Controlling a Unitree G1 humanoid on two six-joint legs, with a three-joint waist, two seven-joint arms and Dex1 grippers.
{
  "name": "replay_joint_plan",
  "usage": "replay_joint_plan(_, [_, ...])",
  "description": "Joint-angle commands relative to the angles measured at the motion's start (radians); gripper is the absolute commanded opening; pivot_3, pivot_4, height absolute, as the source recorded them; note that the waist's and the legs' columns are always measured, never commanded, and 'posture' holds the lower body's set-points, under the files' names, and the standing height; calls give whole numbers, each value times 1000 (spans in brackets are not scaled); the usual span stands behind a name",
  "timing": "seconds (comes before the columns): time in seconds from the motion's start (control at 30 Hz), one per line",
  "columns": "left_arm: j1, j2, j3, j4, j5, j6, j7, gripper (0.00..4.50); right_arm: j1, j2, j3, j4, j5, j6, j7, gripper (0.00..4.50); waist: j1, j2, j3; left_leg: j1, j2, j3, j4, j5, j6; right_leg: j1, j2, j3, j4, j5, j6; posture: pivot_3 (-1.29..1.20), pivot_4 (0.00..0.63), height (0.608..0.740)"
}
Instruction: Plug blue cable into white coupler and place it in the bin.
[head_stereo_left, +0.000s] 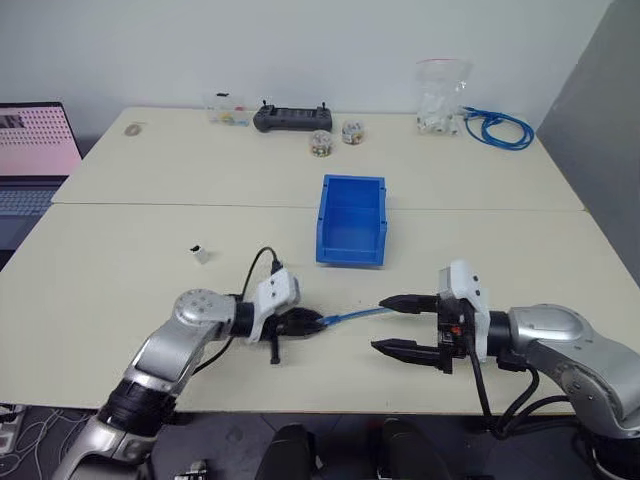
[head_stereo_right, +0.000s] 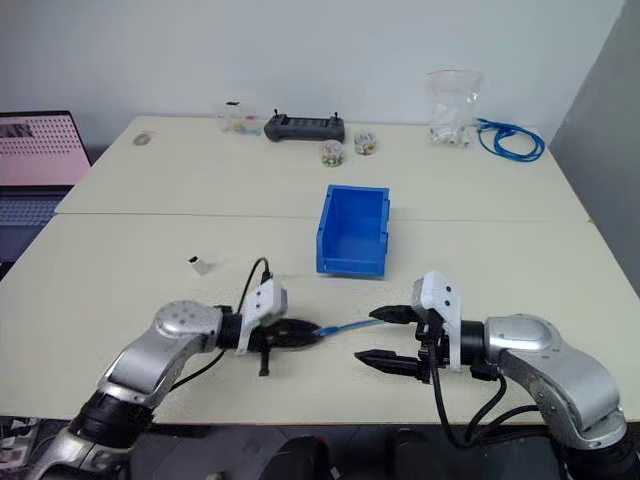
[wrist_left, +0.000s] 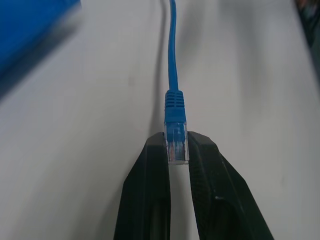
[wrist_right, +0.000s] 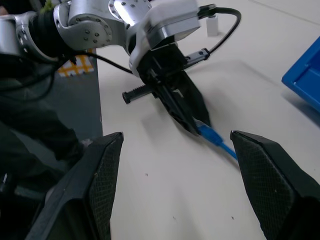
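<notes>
My left gripper (head_stereo_left: 316, 322) is shut on the clear plug of the blue cable (wrist_left: 173, 65), low over the table near its front edge. The plug sits pinched between the two black fingers (wrist_left: 150, 180). The thin cable (head_stereo_left: 352, 316) runs to the right, and it goes out of sight behind the upper finger of my right gripper (head_stereo_left: 378, 324). That gripper stands open with nothing between its fingers, facing the left one. The white coupler (head_stereo_left: 201, 254) stands on the table to the left, apart from both grippers. The blue bin (head_stereo_left: 352, 220) sits behind the grippers at mid-table.
Along the far edge stand a black controller (head_stereo_left: 292, 118), small jars (head_stereo_left: 320, 143), a clear box (head_stereo_left: 226, 110), a plastic bag (head_stereo_left: 442, 96) and a looped blue cable bundle (head_stereo_left: 498, 128). A laptop (head_stereo_left: 35, 150) sits off the table's left side.
</notes>
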Motion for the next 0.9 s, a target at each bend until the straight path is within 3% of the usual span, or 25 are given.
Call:
replay_joint_plan(0.03, [-58,-22,131,-69,-225,232,33,230,16,38,-53,-64,126,44,-93,3610,-5,0,0,0,0,0,0,0,0,0,0,0,0,0,0,0,150,740])
replay_joint_plan(0.23, [-105,-34,263,-114,-539,520,80,230,-1,100,-85,-36,244,63,-218,3610,-15,0,0,1,0,0,-1,0,0,0,0,1,1,0,0,0,150,740])
replay_joint_plan(0.4, [-108,-33,325,-125,-712,656,147,230,-62,129,-112,22,357,73,-289,3610,-14,0,0,2,0,1,0,0,0,0,0,1,1,0,0,0,150,740])
replay_joint_plan(0.83, [-84,-31,333,-154,-826,663,252,230,-119,124,-94,87,583,74,-391,3610,-13,0,0,1,0,1,-1,0,0,0,0,2,1,0,0,0,150,740])
replay_joint_plan(0.9, [-78,-28,330,-159,-831,660,255,230,-125,124,-84,94,595,73,-396,3266,-13,0,0,1,0,2,-1,0,0,0,0,2,1,0,0,0,150,740])
